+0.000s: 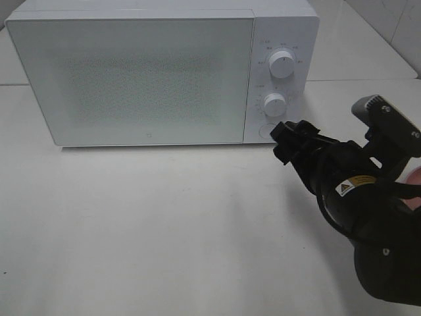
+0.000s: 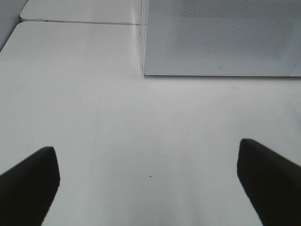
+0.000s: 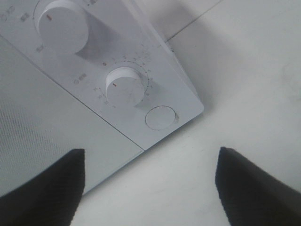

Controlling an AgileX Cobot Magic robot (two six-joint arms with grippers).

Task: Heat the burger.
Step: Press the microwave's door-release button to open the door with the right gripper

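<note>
- At the microwave's [image 1: 151, 72] lower right corner, your right gripper [image 1: 281, 143] hangs just off the control panel, its tip pointed at the round button [image 1: 265, 131].
- From the right wrist, the button [image 3: 161, 117] lies ahead of the gripper [image 3: 150, 186], roughly on the line between the two fingers [image 3: 42, 188], and just below the lower knob [image 3: 124, 87]. I can't tell from the high view whether anything touches yet; the wrist view shows a gap.
- The right jaws stand wide apart with nothing between them.
- Your left gripper [image 2: 148, 183] is spread about as wide as it goes and is empty. It looks over bare table [image 2: 117, 127] towards the microwave's left front corner, well away from the button.
- The burger shows in no view. The door [image 1: 131, 79] is shut and frosted, so you can't see inside.
- A pink sliver [image 1: 416, 184] peeks past the right arm at the frame's edge. I can't say what it is.
- The move turns on this: the button is dead ahead of the right gripper and close, so that arm is plainly the one for it.
- I judge a short, straight push opens the door.
- Close the jaws first and press the button with the closed fingertips, since open jaws centred on it would straddle it.
</note>
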